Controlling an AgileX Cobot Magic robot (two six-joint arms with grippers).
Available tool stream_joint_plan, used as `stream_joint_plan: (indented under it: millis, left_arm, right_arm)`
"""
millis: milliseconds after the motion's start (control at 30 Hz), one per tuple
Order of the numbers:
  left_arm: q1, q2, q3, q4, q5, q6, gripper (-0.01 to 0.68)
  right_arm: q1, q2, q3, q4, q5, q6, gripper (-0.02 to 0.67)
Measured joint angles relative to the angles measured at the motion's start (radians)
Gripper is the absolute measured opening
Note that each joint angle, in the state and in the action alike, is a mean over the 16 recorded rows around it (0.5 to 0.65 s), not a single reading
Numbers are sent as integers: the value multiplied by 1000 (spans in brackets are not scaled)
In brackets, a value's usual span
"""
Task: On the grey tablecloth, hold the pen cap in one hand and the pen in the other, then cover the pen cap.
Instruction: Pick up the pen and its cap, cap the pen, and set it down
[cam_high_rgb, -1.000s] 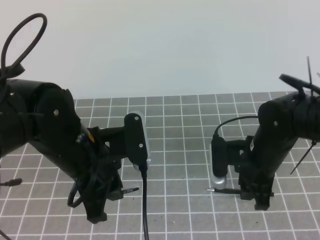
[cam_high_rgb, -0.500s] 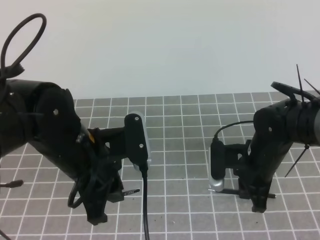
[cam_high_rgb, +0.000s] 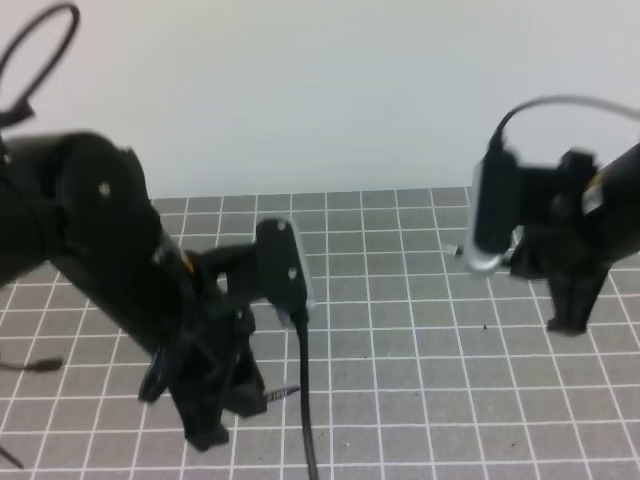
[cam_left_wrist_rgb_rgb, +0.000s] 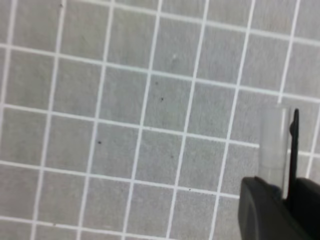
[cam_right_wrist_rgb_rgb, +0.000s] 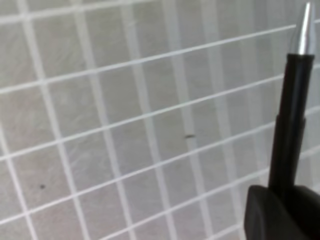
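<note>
Jaws of the right gripper (cam_right_wrist_rgb_rgb: 280, 210) pinch the pen (cam_right_wrist_rgb_rgb: 291, 110), silvery tip outward, above the grey tablecloth (cam_right_wrist_rgb_rgb: 110, 125); the left gripper (cam_left_wrist_rgb_rgb: 280, 205) clamps the pen cap (cam_left_wrist_rgb_rgb: 282, 150), clip visible.

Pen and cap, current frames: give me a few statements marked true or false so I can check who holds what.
1. The right gripper is closed on the pen. True.
2. The pen lies flat on the grey tablecloth. False: it is lifted off the cloth, its silvery tip sticking out past the right gripper's fingers.
3. The left gripper holds the pen cap. True: the cap and its thin black clip stick out from between the fingers.
4. The cap is already on the pen. False: the two arms are far apart in the high view, the cap at the left, the pen at the right.
</note>
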Motion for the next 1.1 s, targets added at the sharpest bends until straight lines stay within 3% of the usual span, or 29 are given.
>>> stream_joint_plan:
  millis: [333, 533, 833, 1100]
  left_arm:
    - [0, 0, -125, -26, 105, -57, 0]
    - [0, 1, -145, -45, 131, -66, 0]
    - [0, 9, -148, -44, 118, -132, 0]
    - [0, 33, -150, -50, 98, -247, 0]
  right_arm:
    - [69, -270, 139, -114, -108, 61, 61]
    - [133, -368, 278, -269, -237, 84, 61]
    - [206, -399, 382, -534, -381, 116, 60]
    - [244, -367, 385, -667, -417, 144, 56]
